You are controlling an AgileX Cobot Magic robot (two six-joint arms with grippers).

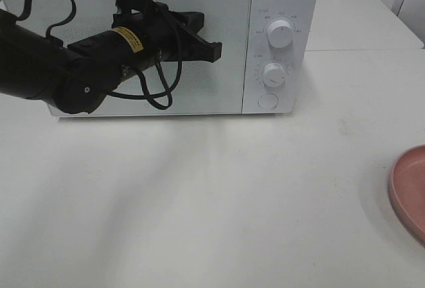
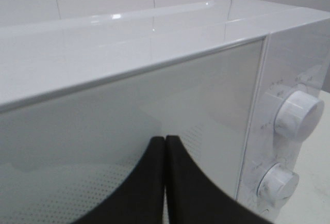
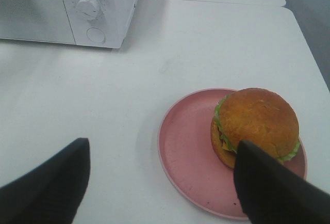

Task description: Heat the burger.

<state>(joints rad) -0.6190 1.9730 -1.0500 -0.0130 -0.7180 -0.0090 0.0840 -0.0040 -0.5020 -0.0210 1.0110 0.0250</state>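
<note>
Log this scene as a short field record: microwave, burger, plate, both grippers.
microwave: white, on the table, door shut; two knobs and a round button on its right panel
burger: on the pink plate, toward one side of it
plate: pink, on the table, apart from the microwave
left gripper: shut, empty, in front of the microwave door
right gripper: open, empty, above the table near the plate
table: white
</note>
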